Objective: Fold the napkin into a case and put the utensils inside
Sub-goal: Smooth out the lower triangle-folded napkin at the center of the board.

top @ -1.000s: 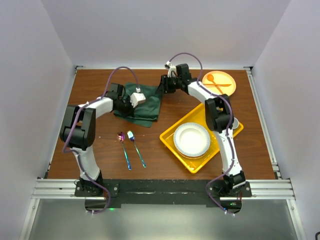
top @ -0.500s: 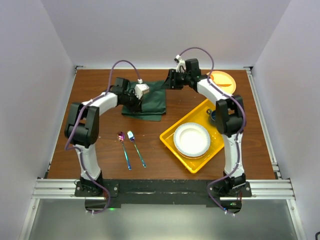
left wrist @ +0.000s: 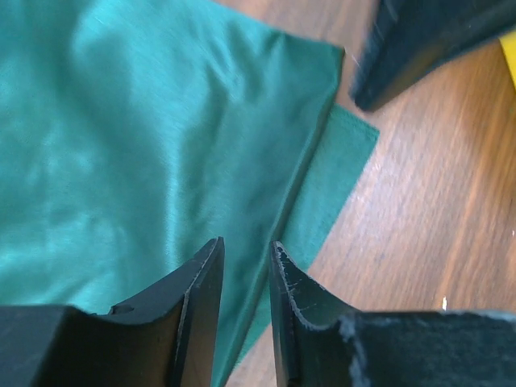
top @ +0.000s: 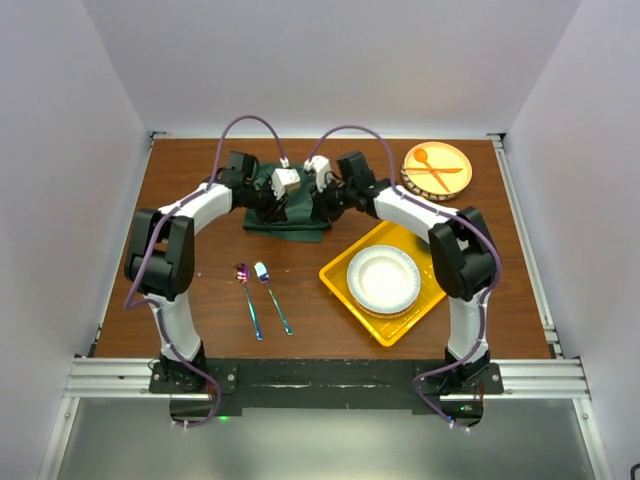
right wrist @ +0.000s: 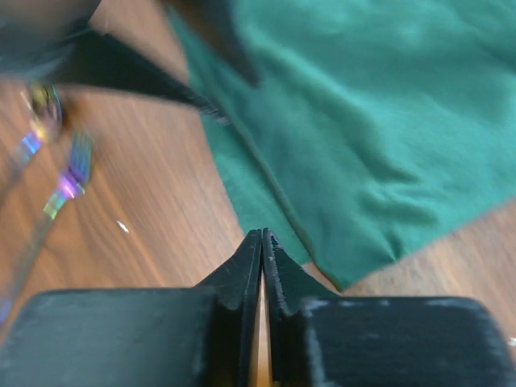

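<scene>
Napkin (top: pixel 300 212) lies flat on the table (top: pixel 200 250), far side, a bit left of centre. It is folded into a rectangle, not yet a narrow case. Both arms meet over it.

Left gripper (left wrist: pixel 246 246): jaws a narrow slit apart with nothing between them. It hangs above the napkin's near part, right over the fold line where the top layer ends and a strip of the lower layer sticks out. Most of the cloth spreads to the left of its tips in the wrist view, with bare wood to the right. The dark tip of the other arm shows at the upper right, beside the napkin corner.

Right gripper (right wrist: pixel 262 235): jaws pressed together. The tips sit at the edge of the lower layer's strip, by the near corner of the cloth. No cloth is caught between them. The napkin runs up and to the right from the tips in its wrist view.

Spoon (top: pixel 241 272) and fork (top: pixel 262 271), both iridescent, lie side by side on the wood near of the napkin and apart from it, heads far and handles near. Neither gripper touches them.

Yellow tray (top: pixel 335 272) with a white plate (top: pixel 383 278) is at near right. Orange plate (top: pixel 455 180) with orange cutlery is at the far right corner.
</scene>
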You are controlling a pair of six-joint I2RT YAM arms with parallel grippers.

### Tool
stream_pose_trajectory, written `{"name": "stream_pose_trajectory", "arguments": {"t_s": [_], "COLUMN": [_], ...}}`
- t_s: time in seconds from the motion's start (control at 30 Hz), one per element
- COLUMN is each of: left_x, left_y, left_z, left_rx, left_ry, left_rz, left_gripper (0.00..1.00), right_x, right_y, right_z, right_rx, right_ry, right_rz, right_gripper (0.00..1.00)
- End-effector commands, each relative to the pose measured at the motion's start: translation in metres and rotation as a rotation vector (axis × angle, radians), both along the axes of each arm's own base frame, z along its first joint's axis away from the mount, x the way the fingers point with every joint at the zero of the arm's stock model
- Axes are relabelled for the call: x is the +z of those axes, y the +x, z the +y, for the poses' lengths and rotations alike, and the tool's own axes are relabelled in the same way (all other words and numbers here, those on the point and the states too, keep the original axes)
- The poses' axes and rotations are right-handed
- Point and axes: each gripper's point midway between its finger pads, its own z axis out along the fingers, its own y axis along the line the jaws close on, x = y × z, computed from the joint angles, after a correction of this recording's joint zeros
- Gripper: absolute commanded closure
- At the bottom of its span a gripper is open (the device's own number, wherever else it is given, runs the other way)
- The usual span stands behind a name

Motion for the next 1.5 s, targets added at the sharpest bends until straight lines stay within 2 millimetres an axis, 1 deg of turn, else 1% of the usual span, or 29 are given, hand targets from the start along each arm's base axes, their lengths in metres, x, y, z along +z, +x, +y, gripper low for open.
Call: {"name": "stream_pose_trajectory", "arguments": {"t_s": [0.0, 0.03, 0.1, 0.13, 0.17, 0.2, 0.23, 0.27, 0.3, 0.33, 0.37, 0.4, 0.47, 0.57, 0.6, 0.67, 0.7, 0.73, 0.8, 0.93, 1.0, 1.03, 1.17, 1.3, 1.47], "left_x": [0.004, 0.0, 0.0, -0.003, -0.002, -0.005, -0.004, -0.001, -0.001, 0.002, 0.004, 0.007, 0.011, 0.01, 0.007, 0.008, 0.001, 0.002, -0.003, -0.005, -0.008, -0.008, -0.018, -0.021, -0.022], "left_y": [0.003, 0.002, 0.002, 0.0, 0.002, 0.002, 0.001, 0.005, 0.004, 0.007, 0.007, 0.007, 0.008, 0.008, 0.005, 0.006, 0.004, 0.007, 0.006, 0.012, 0.013, 0.013, 0.011, 0.006, 0.004], "left_z": [-0.001, 0.0, 0.0, 0.0, 0.002, 0.003, 0.003, 0.007, 0.007, 0.011, 0.012, 0.012, 0.015, 0.017, 0.018, 0.017, 0.019, 0.018, 0.019, 0.019, 0.018, 0.019, 0.019, 0.019, 0.02], "left_rx": [-0.052, -0.054, -0.055, -0.048, -0.04, -0.034, -0.027, -0.013, -0.013, 0.005, 0.007, 0.004, -0.004, -0.036, -0.045, -0.093, -0.097, -0.114, -0.122, -0.122, -0.125, -0.127, -0.148, -0.175, -0.187], "left_ry": [-0.004, 0.001, 0.001, 0.0, -0.009, -0.012, -0.031, -0.042, -0.063, -0.082, -0.098, -0.119, -0.123, -0.089, -0.08, -0.054, -0.033, -0.022, -0.012, -0.007, -0.002, 0.0, 0.017, 0.033, 0.039], "left_rz": [-0.019, -0.008, 0.002, 0.025, 0.03, 0.046, 0.067, 0.069, 0.09, 0.103, 0.109, 0.113, 0.097, 0.057, 0.069, 0.039, 0.057, 0.04, 0.054, 0.051, 0.054, 0.053, 0.069, 0.075, 0.072], "left_gripper": [0.66, 0.66, 0.65, 0.65, 0.65, 0.63, 0.63, 0.62, 0.62, 0.62, 0.62, 0.62, 0.62, 0.6, 0.6, 0.59, 0.59, 0.59, 0.58, 0.57, 0.57, 0.57, 0.57, 0.57, 0.57], "right_x": [0.008, 0.002, 0.003, -0.005, -0.002, -0.012, -0.012, -0.011, -0.016, -0.015, -0.01, -0.015, -0.015, -0.022, -0.025, -0.03, -0.028, -0.034, -0.034, -0.041, -0.045, -0.052, -0.065, -0.069, -0.071], "right_y": [0.006, 0.0, -0.003, -0.008, -0.008, -0.014, -0.015, -0.014, -0.021, -0.023, -0.019, -0.026, -0.028, -0.035, -0.033, -0.031, -0.026, -0.025, -0.024, -0.035, -0.035, -0.038, -0.031, -0.031, -0.03], "right_z": [-0.005, -0.002, 0.001, 0.0, 0.002, 0.0, 0.001, 0.004, 0.003, 0.003, 0.006, 0.005, 0.006, 0.009, 0.011, 0.013, 0.016, 0.016, 0.017, 0.014, 0.013, 0.011, 0.01, 0.012, 0.01], "right_rx": [0.154, 0.19, 0.22, 0.259, 0.275, 0.302, 0.331, 0.347, 0.373, 0.399, 0.405, 0.426, 0.457, 0.531, 0.558, 0.569, 0.577, 0.583, 0.612, 0.682, 0.701, 0.714, 0.723, 0.742, 0.76], "right_ry": [-0.151, -0.171, -0.176, -0.192, -0.185, -0.196, -0.204, -0.196, -0.188, -0.178, -0.162, -0.151, -0.146, -0.136, -0.146, -0.153, -0.158, -0.166, -0.174, -0.186, -0.202, -0.215, -0.27, -0.301, -0.333], "right_rz": [-0.283, -0.307, -0.354, -0.371, -0.408, -0.411, -0.445, -0.477, -0.483, -0.512, -0.568, -0.575, -0.617, -0.651, -0.67, -0.664, -0.683, -0.674, -0.693, -0.681, -0.692, -0.67, -0.661, -0.666, -0.666], "right_gripper": [1.0, 1.0, 1.0, 1.0, 1.0, 1.0, 1.0, 1.0, 1.0, 1.0, 1.0, 1.0, 1.0, 1.0, 1.0, 1.0, 1.0, 1.0, 1.0, 1.0, 1.0, 1.0, 1.0, 1.0, 1.0]}}
